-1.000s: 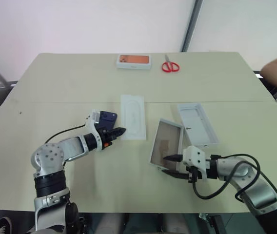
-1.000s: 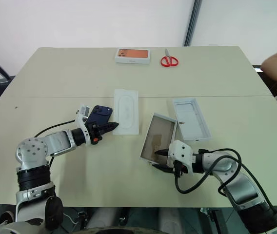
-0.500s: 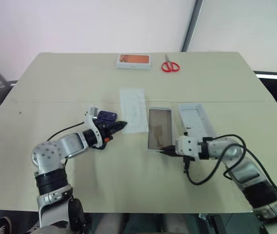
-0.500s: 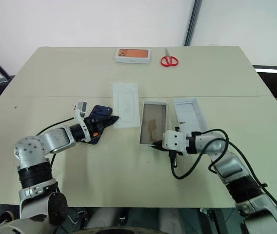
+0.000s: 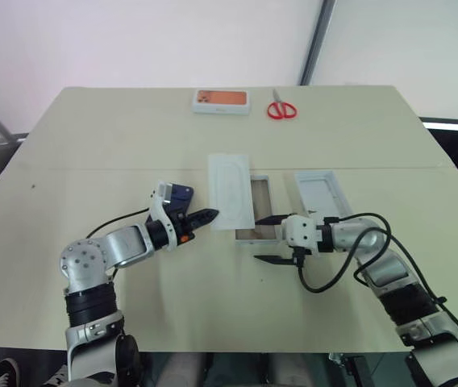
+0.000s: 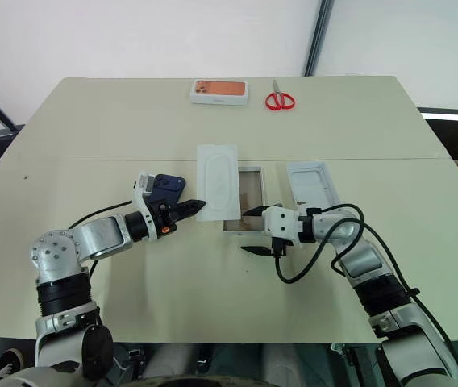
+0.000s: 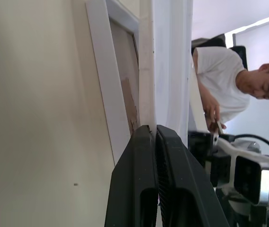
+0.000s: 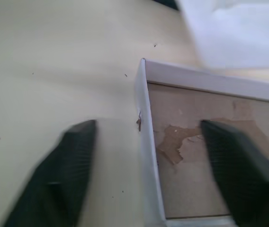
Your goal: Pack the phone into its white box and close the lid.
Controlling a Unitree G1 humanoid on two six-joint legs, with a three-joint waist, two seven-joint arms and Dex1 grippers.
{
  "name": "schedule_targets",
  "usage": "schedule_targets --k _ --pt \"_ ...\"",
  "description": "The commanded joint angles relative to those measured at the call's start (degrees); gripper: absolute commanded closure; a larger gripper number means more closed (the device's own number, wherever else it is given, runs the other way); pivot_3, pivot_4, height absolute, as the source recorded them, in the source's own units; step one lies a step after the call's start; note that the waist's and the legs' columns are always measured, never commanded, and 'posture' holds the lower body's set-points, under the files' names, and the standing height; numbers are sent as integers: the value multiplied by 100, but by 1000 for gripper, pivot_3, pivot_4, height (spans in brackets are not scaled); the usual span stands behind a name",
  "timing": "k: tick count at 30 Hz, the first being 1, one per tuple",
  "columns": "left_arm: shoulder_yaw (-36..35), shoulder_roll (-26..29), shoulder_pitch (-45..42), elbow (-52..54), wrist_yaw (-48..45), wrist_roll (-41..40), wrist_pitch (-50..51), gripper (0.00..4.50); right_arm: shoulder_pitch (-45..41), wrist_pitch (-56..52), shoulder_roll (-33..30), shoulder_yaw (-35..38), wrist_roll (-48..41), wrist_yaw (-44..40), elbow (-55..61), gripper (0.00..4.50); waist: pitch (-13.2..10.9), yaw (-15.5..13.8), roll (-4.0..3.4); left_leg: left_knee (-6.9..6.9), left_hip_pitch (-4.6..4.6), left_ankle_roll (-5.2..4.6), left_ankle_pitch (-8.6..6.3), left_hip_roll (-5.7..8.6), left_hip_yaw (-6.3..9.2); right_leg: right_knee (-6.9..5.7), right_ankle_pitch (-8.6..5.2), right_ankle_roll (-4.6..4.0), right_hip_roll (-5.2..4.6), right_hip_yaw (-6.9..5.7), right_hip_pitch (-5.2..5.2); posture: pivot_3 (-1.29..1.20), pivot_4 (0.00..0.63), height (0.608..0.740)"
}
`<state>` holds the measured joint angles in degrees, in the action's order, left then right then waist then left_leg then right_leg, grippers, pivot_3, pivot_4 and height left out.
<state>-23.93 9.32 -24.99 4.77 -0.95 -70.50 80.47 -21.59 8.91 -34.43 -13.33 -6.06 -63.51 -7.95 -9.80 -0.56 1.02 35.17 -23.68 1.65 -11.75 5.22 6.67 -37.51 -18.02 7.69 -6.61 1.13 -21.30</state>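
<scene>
The dark blue phone (image 5: pixel 181 193) lies on the table just behind my left gripper (image 5: pixel 210 214). That gripper is shut on the edge of a flat white card (image 5: pixel 231 189). The card overlaps the left wall of the box's base, which lies flat with its brown inside facing up. My right gripper (image 5: pixel 260 239) stands open at the base's near end, one finger on each side of the corner wall (image 8: pixel 141 142), not gripping it. The shallow white lid (image 5: pixel 323 197) sits empty to the right of the base.
A white box with an orange phone picture (image 5: pixel 221 100) and red scissors (image 5: pixel 281 109) lie at the table's far edge. A person in a white shirt (image 7: pixel 219 85) sits beyond the right side. The right arm's black cable (image 5: pixel 326 278) loops over the table.
My right gripper laid the tilted box base down flat, open side up, then let go and opened. The base now sits further left, and the white card has shifted right onto its edge.
</scene>
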Motion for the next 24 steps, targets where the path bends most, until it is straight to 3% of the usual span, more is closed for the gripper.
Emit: schedule_targets --k 1,10,24 --pt "156 23 -21 162 -68 -47 -161 4500 152 -552 -187 759 -771 127 705 866 0 -7 0 0 0 -5 -3 1 0 0 0 0 -1 0 0 0 150 740" --pt "546 -369 7 -57 66 222 -540 4500 892 -989 -679 1773 -1138 427 1047 866 0 1 0 1 -2 -22 -13 5 -4 7 0 0 -8 1 5 0 150 740" --pt "928 -469 -216 -437 -139 691 -758 4500 928 -1053 -524 1596 -1014 628 1188 866 0 -12 0 1 -2 -21 -12 3 -5 6 0 0 -4 3 1 0 150 740"
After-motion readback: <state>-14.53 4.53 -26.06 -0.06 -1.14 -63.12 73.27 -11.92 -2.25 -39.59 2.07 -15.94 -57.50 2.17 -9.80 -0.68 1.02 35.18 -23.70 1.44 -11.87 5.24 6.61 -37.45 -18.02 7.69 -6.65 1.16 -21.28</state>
